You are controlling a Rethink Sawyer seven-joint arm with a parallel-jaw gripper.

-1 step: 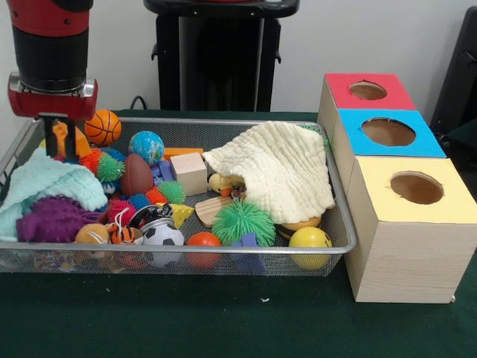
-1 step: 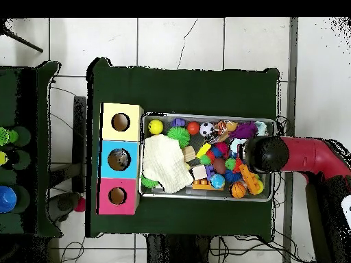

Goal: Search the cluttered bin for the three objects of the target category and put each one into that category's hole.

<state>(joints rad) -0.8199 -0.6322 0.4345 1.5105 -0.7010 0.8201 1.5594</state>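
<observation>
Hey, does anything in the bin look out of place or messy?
The cream cloth is draped over toys at the bin's box-side end, hiding some of them. Nothing has spilled onto the table.

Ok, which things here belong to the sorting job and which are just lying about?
Job: silver wire-mesh bin, red-topped wooden box, blue-topped wooden box, yellow-topped wooden box, gripper.
Lying about: cream knitted cloth, mint green cloth.

The red arm [image 2: 312, 155] reaches over the bin [image 2: 209, 117] beside the three holed boxes [image 2: 121, 158].
</observation>
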